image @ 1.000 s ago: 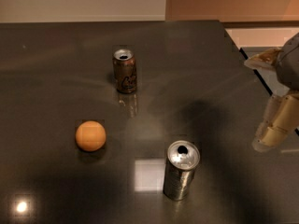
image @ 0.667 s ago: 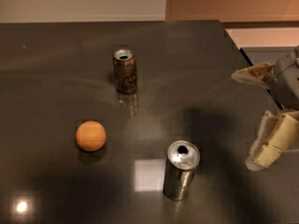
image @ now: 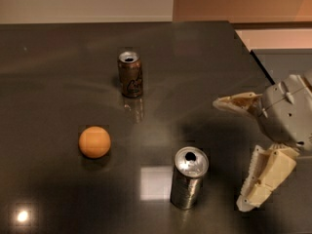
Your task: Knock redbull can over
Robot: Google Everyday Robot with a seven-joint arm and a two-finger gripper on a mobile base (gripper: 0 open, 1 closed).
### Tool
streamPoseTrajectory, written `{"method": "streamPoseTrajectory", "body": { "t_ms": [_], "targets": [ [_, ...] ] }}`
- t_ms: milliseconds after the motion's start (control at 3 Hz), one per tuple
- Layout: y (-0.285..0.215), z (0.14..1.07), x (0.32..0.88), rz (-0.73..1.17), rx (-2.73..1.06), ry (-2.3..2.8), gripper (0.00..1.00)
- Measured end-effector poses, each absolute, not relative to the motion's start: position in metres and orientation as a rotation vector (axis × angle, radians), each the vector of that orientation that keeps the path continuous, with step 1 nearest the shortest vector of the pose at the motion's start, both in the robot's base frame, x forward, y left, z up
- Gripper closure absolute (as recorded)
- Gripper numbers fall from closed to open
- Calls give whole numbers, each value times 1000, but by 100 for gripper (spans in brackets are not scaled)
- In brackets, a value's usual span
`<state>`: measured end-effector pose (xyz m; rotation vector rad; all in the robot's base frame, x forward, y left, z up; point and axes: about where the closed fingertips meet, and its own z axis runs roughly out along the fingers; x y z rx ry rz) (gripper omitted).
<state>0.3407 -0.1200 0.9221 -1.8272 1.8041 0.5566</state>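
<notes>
The redbull can [image: 188, 178] is a slim silvery-grey can with a shiny top and a dark drinking hole. It stands upright on the dark table [image: 58, 57], low and right of centre. My gripper [image: 231, 155] is at the right, just right of the can and apart from it. Its two cream fingers are spread wide, one fingertip [image: 223, 103] above the can's level and the other [image: 245, 203] beside the can's base. It holds nothing.
A brown-copper can [image: 130, 73] with a dark logo stands upright further back. An orange ball [image: 94, 142] lies at the left. The table's right edge [image: 251, 52] runs close behind the gripper.
My gripper has moved left, in from the right edge toward the redbull can. The can, the brown can and the ball have not moved.
</notes>
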Motion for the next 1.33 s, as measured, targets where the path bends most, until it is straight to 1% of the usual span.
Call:
{"method": "streamPoseTrajectory", "body": {
  "t_ms": [667,1000,1333],
  "targets": [
    [-84,910,326,698,-1825,1673,0],
    [-71,908,319,735,-1828,1635,0],
    [-62,904,312,764,-1837,1617,18]
  ]
}}
